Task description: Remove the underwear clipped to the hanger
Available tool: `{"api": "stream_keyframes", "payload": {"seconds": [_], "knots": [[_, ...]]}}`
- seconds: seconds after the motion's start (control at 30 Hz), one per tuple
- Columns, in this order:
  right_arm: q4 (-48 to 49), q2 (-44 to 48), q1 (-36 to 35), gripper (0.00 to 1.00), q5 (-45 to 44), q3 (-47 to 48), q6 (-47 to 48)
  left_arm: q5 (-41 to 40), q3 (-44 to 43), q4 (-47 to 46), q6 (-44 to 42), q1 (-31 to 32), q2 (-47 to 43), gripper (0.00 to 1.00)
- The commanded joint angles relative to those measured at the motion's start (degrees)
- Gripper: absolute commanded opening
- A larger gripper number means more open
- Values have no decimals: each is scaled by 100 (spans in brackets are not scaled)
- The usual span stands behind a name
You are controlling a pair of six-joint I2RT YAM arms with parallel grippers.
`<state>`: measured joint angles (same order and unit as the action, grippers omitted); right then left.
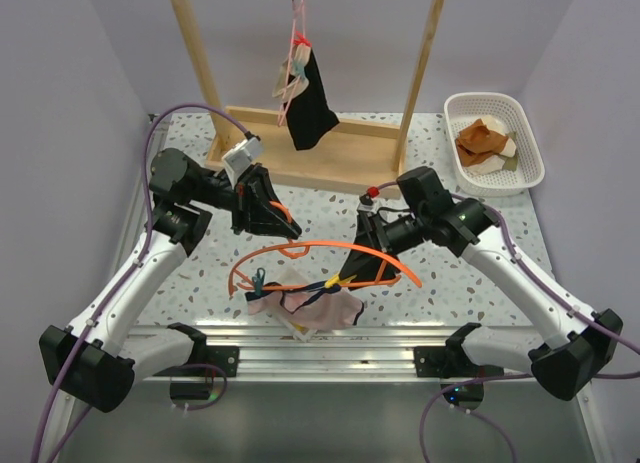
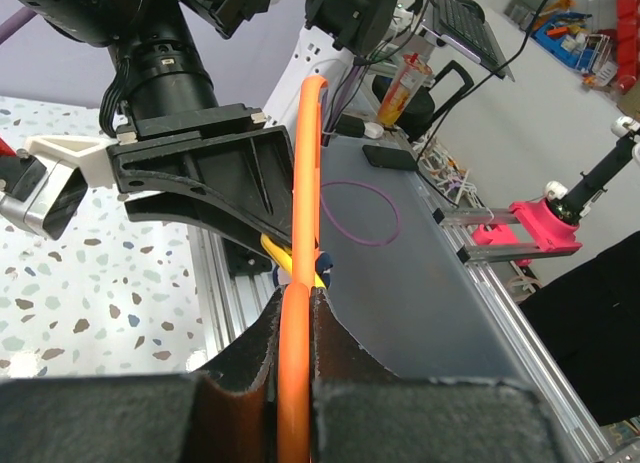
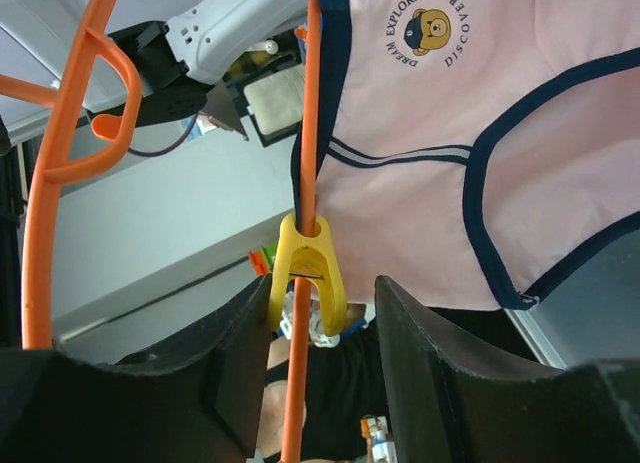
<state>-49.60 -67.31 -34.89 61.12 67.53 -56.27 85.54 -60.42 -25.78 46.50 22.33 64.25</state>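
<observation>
An orange hanger hangs level over the table's front. My left gripper is shut on its bar, which the two fingers pinch tightly. The pale pink underwear with navy trim droops from the hanger, and the right wrist view shows it to the right of the bar. A yellow clip grips that bar. My right gripper stands open around the clip: the left finger touches it, the right finger is apart. The pink underwear hangs by this gripper and shows pink beside the clip.
A wooden rack stands at the back with a black garment hanging from a second, pinkish hanger. A white basket at the back right holds brown cloth. A blue clip sits at the hanger's left end.
</observation>
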Motion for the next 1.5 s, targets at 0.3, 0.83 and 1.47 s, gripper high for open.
{"api": "stream_keyframes", "payload": {"seconds": [0.3, 0.83, 1.47], "knots": [[311, -90, -35, 44, 119, 261, -138, 684, -154, -278, 140, 35, -79, 0], [680, 130, 18, 0, -381, 349, -534, 710, -75, -313, 166, 35, -114, 0], [135, -650, 1336, 0, -5153, 1201, 1320, 474, -820, -938, 729, -316, 386, 0]]}}
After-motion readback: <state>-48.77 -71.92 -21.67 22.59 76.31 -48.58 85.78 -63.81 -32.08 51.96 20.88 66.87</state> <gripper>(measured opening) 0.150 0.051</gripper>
